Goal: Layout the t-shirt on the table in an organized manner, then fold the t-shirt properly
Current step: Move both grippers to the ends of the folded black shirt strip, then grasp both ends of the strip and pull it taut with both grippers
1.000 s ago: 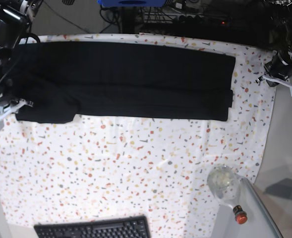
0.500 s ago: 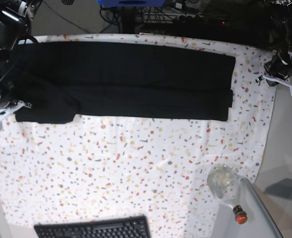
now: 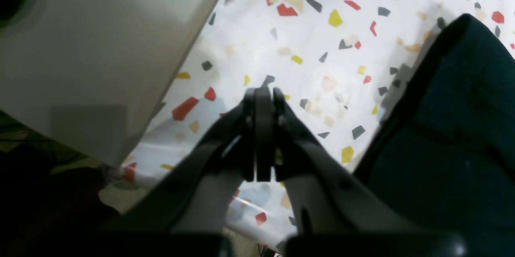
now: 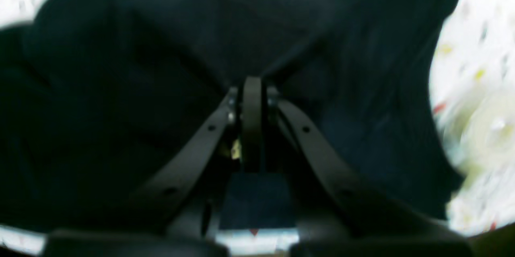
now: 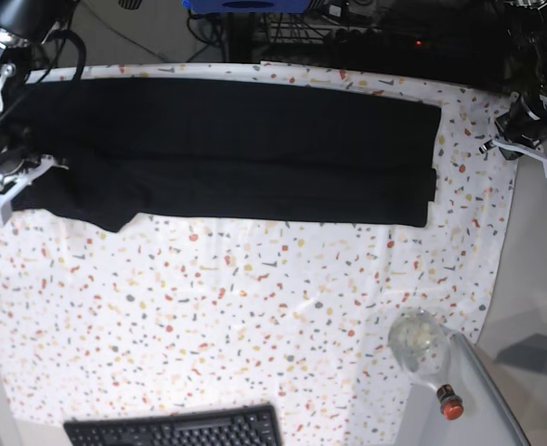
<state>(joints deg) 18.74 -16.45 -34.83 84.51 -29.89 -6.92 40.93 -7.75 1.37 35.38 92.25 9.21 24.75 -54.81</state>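
The black t-shirt lay as a long folded band across the speckled worktop, its end pinched in the right gripper fingers for folding, while the left gripper fingers, closed and empty, hovered beside its other end.

Cluttered workspace seen from above
A black keyboard sits at the near edge; a clear bottle with a red cap lies on a plain grey side surface; dark cables crowd the far side.

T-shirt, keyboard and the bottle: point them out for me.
t-shirt (image 5: 254,149), base view, middle of the folded cloth.
keyboard (image 5: 175,430), base view, key area.
bottle (image 5: 422,348), base view, clear body.
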